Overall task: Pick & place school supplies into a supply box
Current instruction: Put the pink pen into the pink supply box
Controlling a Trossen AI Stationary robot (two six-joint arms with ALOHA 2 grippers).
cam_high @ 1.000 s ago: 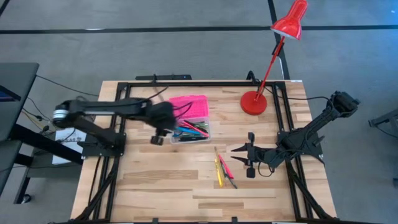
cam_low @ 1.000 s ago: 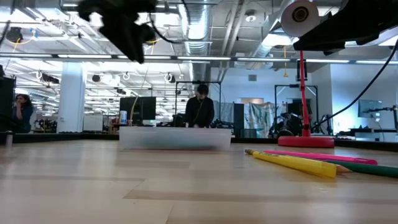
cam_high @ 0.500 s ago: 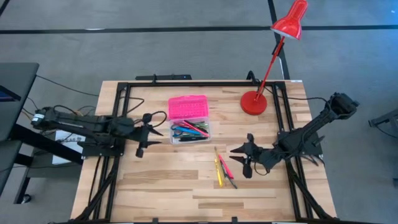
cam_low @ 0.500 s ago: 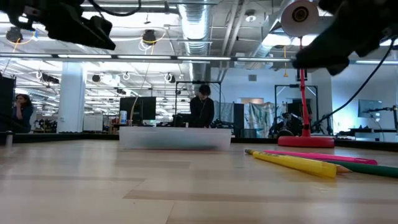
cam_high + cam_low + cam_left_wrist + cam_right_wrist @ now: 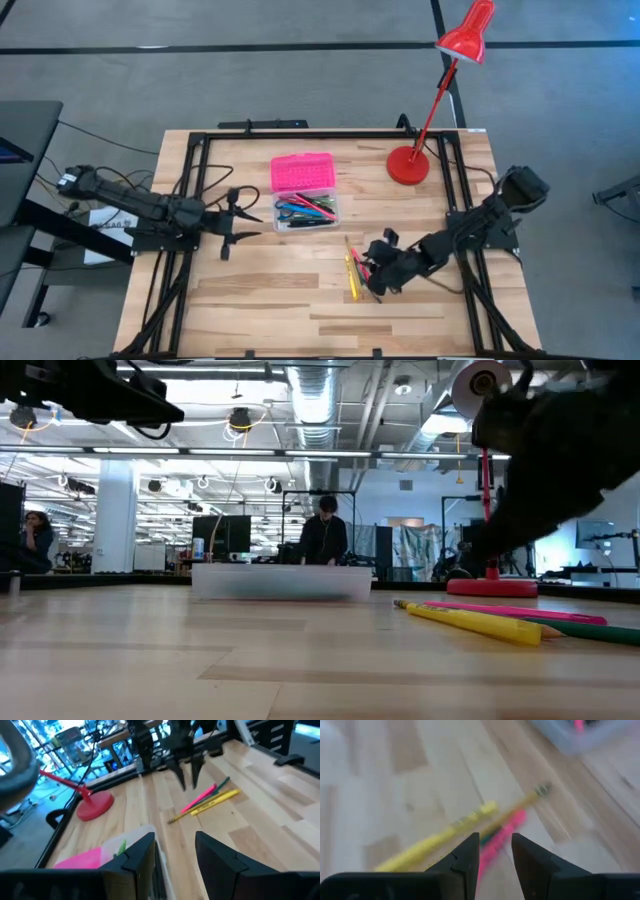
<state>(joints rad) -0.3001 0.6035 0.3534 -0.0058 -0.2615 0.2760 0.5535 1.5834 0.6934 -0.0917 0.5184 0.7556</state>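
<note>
Right end effector (image 5: 378,272), fingers parted and empty, hangs over the yellow marker (image 5: 352,279) and pink pen (image 5: 362,266) mid-tabletop (image 5: 280,295), positioned to grasp. Left end effector (image 5: 236,222), parted and empty, waits beside the supply box (image 5: 304,190).

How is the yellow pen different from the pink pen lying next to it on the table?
The yellow pen is yellow and looks thicker; the pink pen is pink and slimmer. The yellow pen lies nearly straight toward the front edge, while the pink pen slants away from it. The right hand hangs over the pink pen, not the yellow one. Both lie flat on the wooden table, outside the supply box.
</note>
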